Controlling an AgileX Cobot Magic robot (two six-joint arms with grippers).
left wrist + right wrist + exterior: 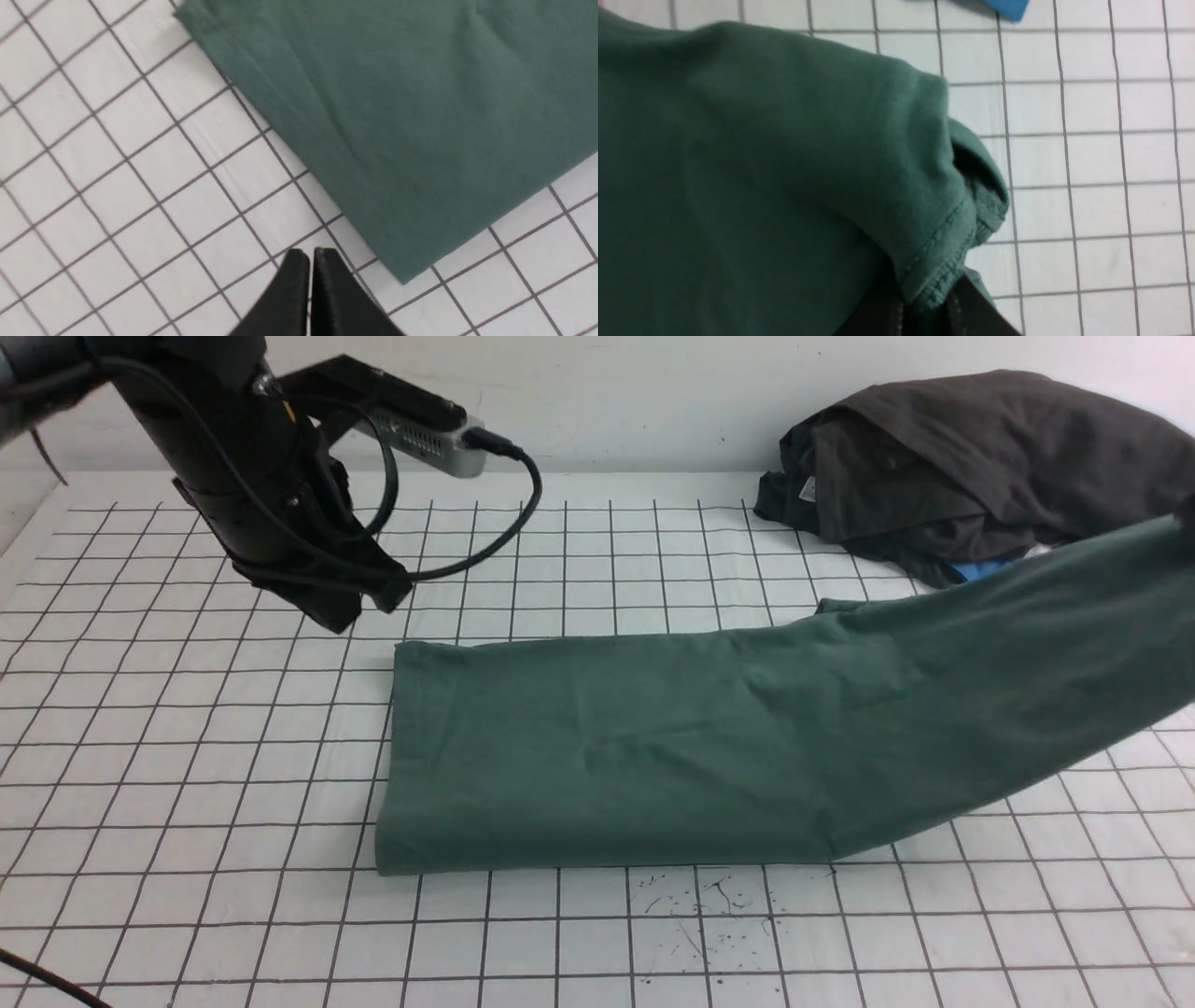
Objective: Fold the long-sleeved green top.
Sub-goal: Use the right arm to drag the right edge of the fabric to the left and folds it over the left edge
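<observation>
The green long-sleeved top lies folded into a long strip across the grid table. Its left end rests flat, and its right end rises off the table toward the right edge of the front view. My right gripper is shut on the top's ribbed edge and holds that end up; the gripper itself is out of the front view. My left gripper is shut and empty, hovering above the table just beyond the top's far left corner. It shows in the front view too. The logo is hidden.
A dark charcoal garment is heaped at the back right, with a bit of bright blue cloth under it, also seen in the right wrist view. The white grid table extends left and in front of the top.
</observation>
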